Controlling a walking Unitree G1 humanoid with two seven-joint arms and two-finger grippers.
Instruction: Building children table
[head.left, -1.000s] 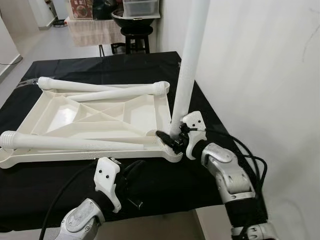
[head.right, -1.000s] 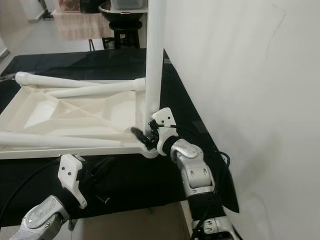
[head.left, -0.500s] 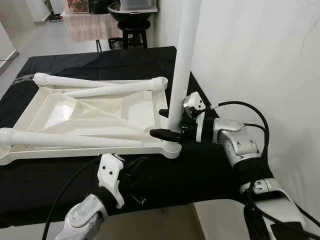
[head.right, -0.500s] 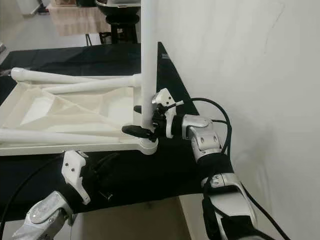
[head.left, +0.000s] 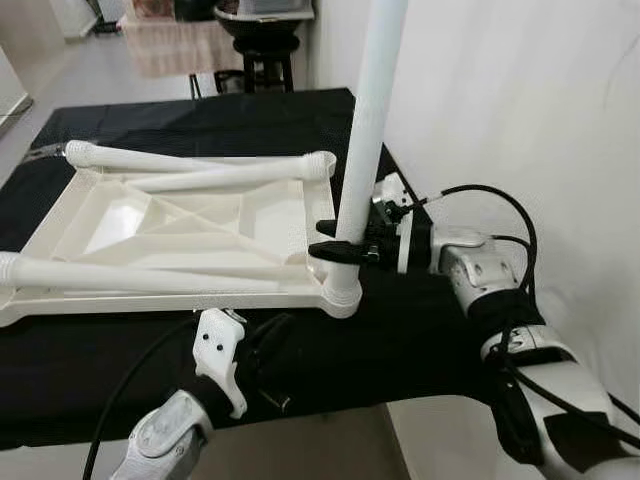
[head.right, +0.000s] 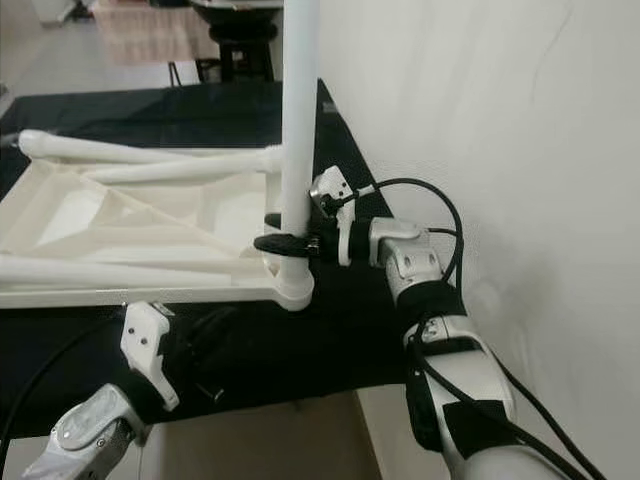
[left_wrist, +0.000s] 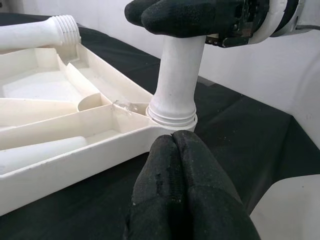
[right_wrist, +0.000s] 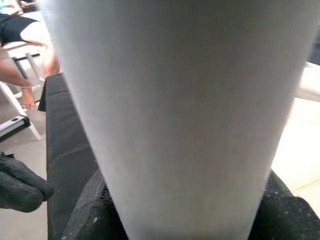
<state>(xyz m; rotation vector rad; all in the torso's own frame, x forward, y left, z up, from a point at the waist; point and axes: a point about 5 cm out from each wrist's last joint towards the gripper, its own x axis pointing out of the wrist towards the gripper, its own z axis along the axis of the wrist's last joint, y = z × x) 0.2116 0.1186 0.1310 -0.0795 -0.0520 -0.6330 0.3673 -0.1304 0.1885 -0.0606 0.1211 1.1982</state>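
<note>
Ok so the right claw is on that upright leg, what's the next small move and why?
Probably keep twisting the upright leg into its corner socket. The right claw is clamped around it just above the tabletop, and the leg's base already sits in the socket. The left claw rests shut nearby.

The right gripper (head.left: 335, 243) is swinging from low beside the socket up to a level grip higher on the upright leg (head.left: 368, 130), forearm now horizontal

This is looking like a lived-in home room: a black-draped table (head.left: 200, 120) is standing against a plain white wall (head.left: 520, 100). Behind it a black stool (head.left: 268, 62) and a cloth-covered side table (head.left: 175, 45) are sitting on a pale floor.
</note>
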